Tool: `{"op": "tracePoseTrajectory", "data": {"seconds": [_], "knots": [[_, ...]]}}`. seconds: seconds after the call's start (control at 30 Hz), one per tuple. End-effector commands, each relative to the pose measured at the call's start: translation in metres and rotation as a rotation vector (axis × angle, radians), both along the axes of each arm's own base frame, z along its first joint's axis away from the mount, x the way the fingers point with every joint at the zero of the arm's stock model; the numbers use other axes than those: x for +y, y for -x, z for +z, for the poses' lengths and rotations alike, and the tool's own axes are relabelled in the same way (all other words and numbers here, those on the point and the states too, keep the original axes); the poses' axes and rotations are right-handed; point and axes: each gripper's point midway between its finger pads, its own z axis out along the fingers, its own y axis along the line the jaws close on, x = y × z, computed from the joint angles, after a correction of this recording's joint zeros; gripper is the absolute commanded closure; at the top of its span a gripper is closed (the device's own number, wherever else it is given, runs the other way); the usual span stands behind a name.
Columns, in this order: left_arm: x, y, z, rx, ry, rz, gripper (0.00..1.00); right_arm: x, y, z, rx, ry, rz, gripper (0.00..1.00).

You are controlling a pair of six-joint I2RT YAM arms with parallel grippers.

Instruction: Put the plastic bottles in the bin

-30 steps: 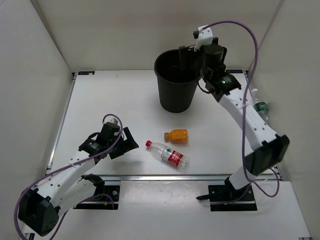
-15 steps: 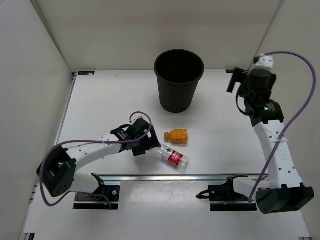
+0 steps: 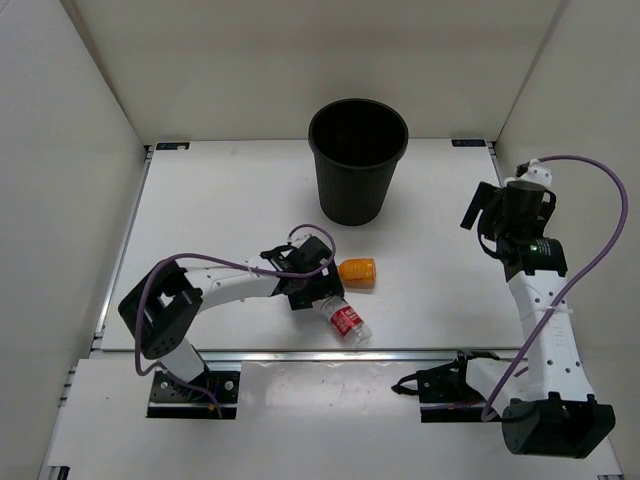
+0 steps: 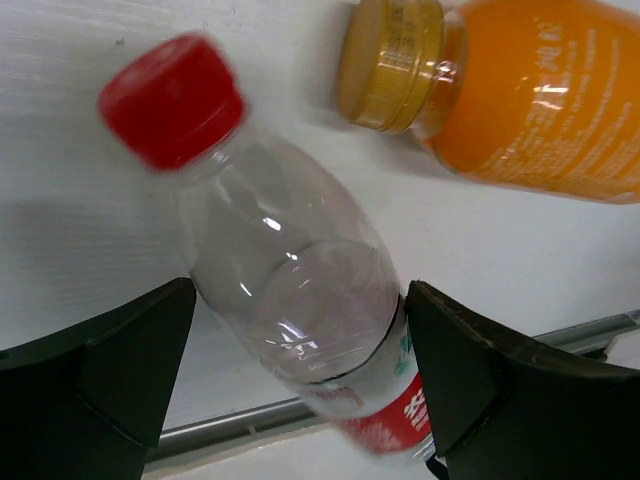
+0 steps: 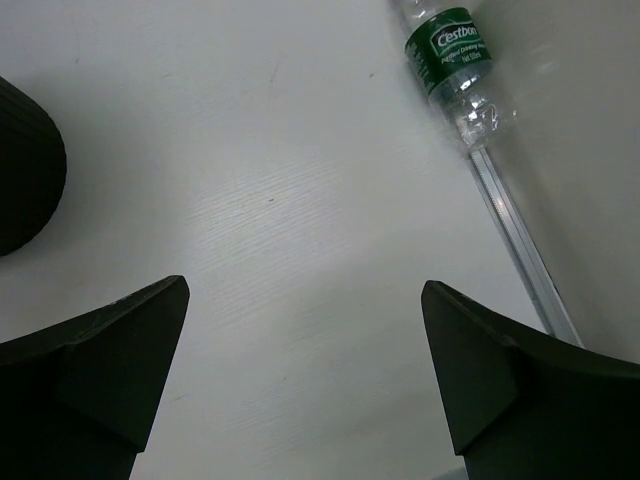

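The clear bottle with red cap and label (image 3: 345, 320) lies on the table near the front edge. My left gripper (image 3: 312, 288) is open and low over its neck end. In the left wrist view this bottle (image 4: 270, 240) fills the gap between my left gripper's (image 4: 300, 300) jaws, both fingers right at its sides. A stubby orange bottle (image 3: 358, 272) lies just beyond it and also shows in the left wrist view (image 4: 540, 100). The black bin (image 3: 358, 160) stands at the back centre. My right gripper (image 3: 482, 212) is open and empty. A green-label bottle (image 5: 448, 45) lies ahead of it by the right rail.
White walls close in the table on the left, back and right. A metal rail (image 5: 510, 240) runs along the right edge and another along the front edge (image 3: 330, 352). The bin's side (image 5: 25, 170) shows at the left of the right wrist view.
My left gripper moved right onto the red-cap bottle, which turned more end-on. My right arm swung from over the bin to the right side and lowered towards the table.
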Motion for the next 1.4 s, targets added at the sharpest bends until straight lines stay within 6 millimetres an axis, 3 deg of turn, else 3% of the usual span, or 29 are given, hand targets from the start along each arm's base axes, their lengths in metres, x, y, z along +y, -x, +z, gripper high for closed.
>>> {"op": "tracePoseTrajectory", "data": {"seconds": [0.0,0.07,0.2,0.33,0.43,0.5,0.53,0.57,0.63,0.67,0.73,0.77,0.8,0.83,0.87,0.97,1.0,1.07,1.1,1.2,1.23,1.27,1.33,1.37], "knots": [[-0.003,-0.001,-0.001,-0.002,0.001,-0.004,0.04,-0.001,0.008,0.002,-0.028,-0.013,-0.018,0.01],[-0.002,0.000,-0.004,0.008,0.001,-0.005,0.10,-0.002,0.014,-0.002,-0.022,-0.009,-0.020,0.01],[0.015,-0.003,0.005,-0.045,-0.037,0.022,0.36,-0.006,0.022,-0.010,-0.013,-0.008,-0.036,0.01],[0.032,-0.006,0.027,-0.097,-0.017,0.044,0.57,-0.006,0.029,-0.018,0.005,-0.001,-0.035,0.01],[0.054,-0.019,0.064,-0.182,-0.029,0.049,0.59,-0.007,0.035,-0.025,0.026,0.012,-0.027,0.01],[0.068,-0.046,0.122,-0.336,-0.019,0.056,0.55,0.002,0.034,-0.033,0.025,0.004,0.020,0.00],[0.067,-0.061,0.156,-0.433,-0.017,0.016,0.52,0.008,0.034,-0.035,0.027,-0.006,0.062,0.01],[0.070,-0.074,0.173,-0.485,-0.028,0.014,0.51,0.017,0.034,-0.039,0.026,-0.020,0.108,0.01],[0.062,-0.113,0.239,-0.689,-0.119,-0.028,0.49,0.031,0.033,-0.051,0.044,-0.039,0.164,0.01],[0.053,-0.120,0.252,-0.728,-0.143,-0.061,0.50,0.039,0.035,-0.056,0.046,-0.051,0.186,0.01],[0.017,-0.153,0.306,-0.888,-0.110,-0.162,0.50,0.054,0.039,-0.070,0.085,-0.049,0.242,0.01],[0.009,-0.165,0.342,-0.976,-0.054,-0.157,0.46,0.064,0.040,-0.075,0.095,-0.035,0.300,0.01],[-0.004,-0.178,0.341,-0.988,-0.051,-0.173,0.47,0.077,0.041,-0.080,0.111,-0.039,0.359,0.02],[-0.015,-0.197,0.358,-1.038,-0.047,-0.184,0.45,0.083,0.044,-0.084,0.123,-0.031,0.397,0.02],[-0.019,-0.206,0.364,-1.054,-0.058,-0.194,0.40,0.098,0.047,-0.089,0.137,-0.029,0.482,0.02],[-0.048,-0.256,0.389,-1.176,-0.117,-0.197,0.34,0.119,0.058,-0.103,0.201,-0.018,0.594,0.02],[-0.053,-0.264,0.393,-1.207,-0.122,-0.174,0.37,0.126,0.060,-0.103,0.206,-0.011,0.624,0.02],[-0.057,-0.286,0.377,-1.242,-0.143,-0.141,0.37,0.133,0.064,-0.107,0.228,-0.002,0.633,0.03],[-0.056,-0.296,0.379,-1.276,-0.134,-0.083,0.40,0.136,0.064,-0.109,0.237,-0.013,0.648,0.03],[-0.049,-0.312,0.386,-1.303,-0.112,-0.004,0.36,0.146,0.065,-0.105,0.224,-0.051,0.705,0.03],[-0.051,-0.315,0.384,-1.302,-0.112,-0.012,0.31,0.150,0.068,-0.106,0.227,-0.064,0.744,0.03],[-0.054,-0.319,0.380,-1.295,-0.100,-0.013,0.18,0.152,0.067,-0.105,0.213,-0.064,0.769,0.03],[-0.061,-0.316,0.387,-1.305,-0.064,-0.053,0.11,0.162,0.071,-0.104,0.200,-0.011,0.912,0.01],[-0.062,-0.311,0.400,-1.321,-0.028,-0.040,0.09,0.168,0.075,-0.103,0.205,0.010,0.958,0.00]]}}
